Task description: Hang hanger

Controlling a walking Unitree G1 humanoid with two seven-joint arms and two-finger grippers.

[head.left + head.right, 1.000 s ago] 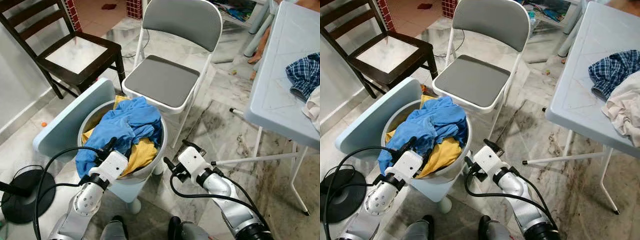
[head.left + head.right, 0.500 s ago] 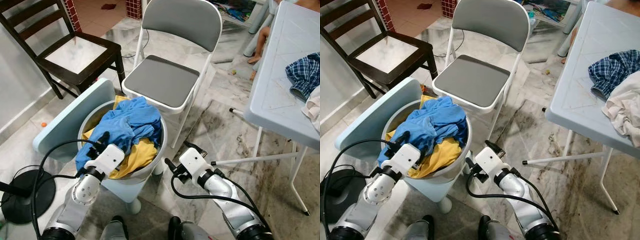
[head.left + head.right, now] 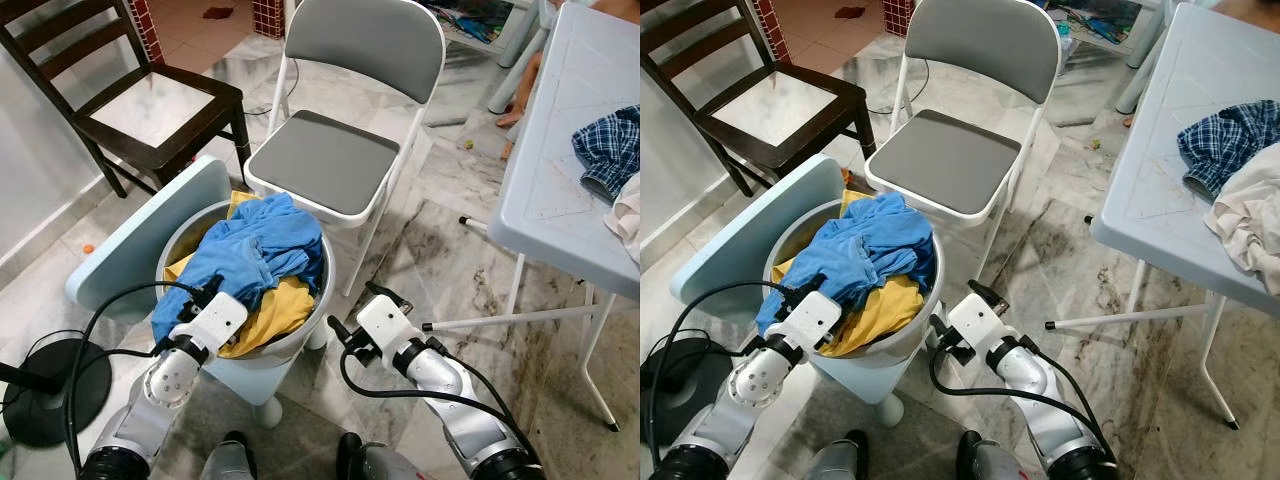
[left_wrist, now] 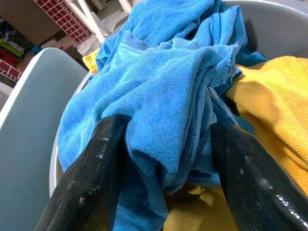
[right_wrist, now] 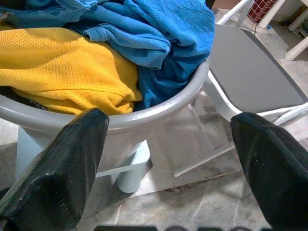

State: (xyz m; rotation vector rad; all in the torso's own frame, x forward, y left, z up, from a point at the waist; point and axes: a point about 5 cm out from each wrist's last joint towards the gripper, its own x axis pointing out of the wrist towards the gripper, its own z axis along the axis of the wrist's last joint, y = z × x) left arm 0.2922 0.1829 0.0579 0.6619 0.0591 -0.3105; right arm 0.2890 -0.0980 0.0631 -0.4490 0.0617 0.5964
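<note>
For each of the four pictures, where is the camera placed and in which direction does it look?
Left eye view: on the head, looking forward and down at the laundry basket, grey folding chair and both arms.
Right eye view: same head, same scene, with more of the plastic table.
Left wrist view: along the left gripper, its open fingers straddling the blue shirt.
Right wrist view: along the right gripper, open, facing the basket's side.
Shared: both wrist views show the blue shirt over the yellow garment.
</note>
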